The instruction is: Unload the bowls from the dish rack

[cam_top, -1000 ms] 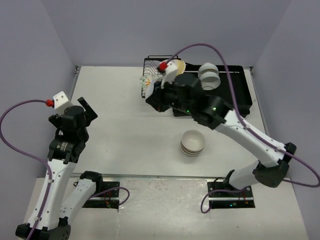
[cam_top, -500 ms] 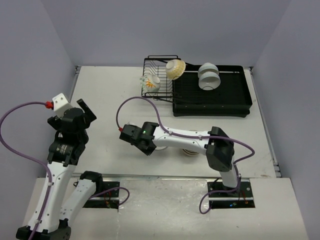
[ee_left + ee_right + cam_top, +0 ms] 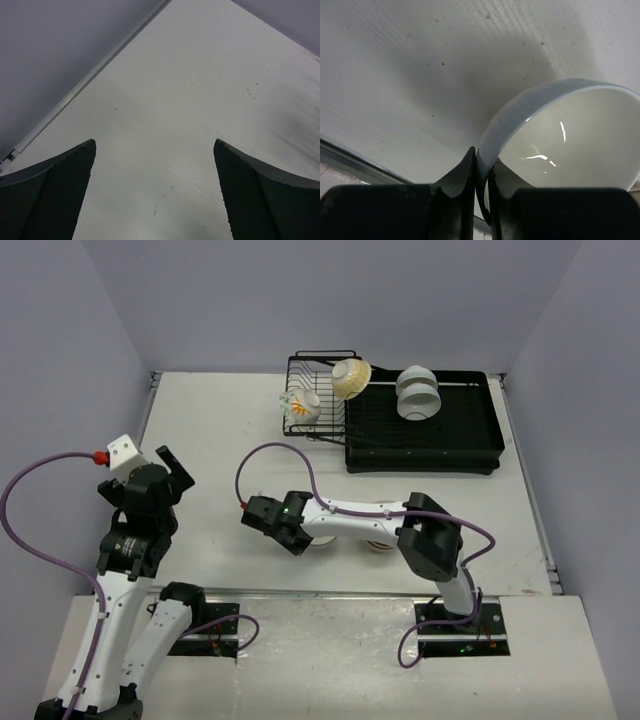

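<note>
The black wire dish rack (image 3: 318,418) joins a flat black drainer tray (image 3: 455,435) at the table's far side. In the rack stand an orange-flower bowl (image 3: 303,405) and a cream-yellow bowl (image 3: 350,377). Stacked white bowls (image 3: 417,392) sit on the tray. My right gripper (image 3: 295,536) is shut on the rim of a white bowl (image 3: 560,145), one finger inside and one outside (image 3: 481,167), low over the near middle of the table. My left gripper (image 3: 168,465) is open and empty (image 3: 155,195) over bare table at the left.
A stack of tan-banded bowls (image 3: 380,544) sits on the table near the front, mostly hidden under my right forearm. The table's left edge (image 3: 85,80) and front edge (image 3: 350,155) are close to the grippers. Purple walls enclose the table.
My right arm has left the rack and folded back to the near middle of the table with a white bowl in its gripper. My left arm has shifted slightly.
</note>
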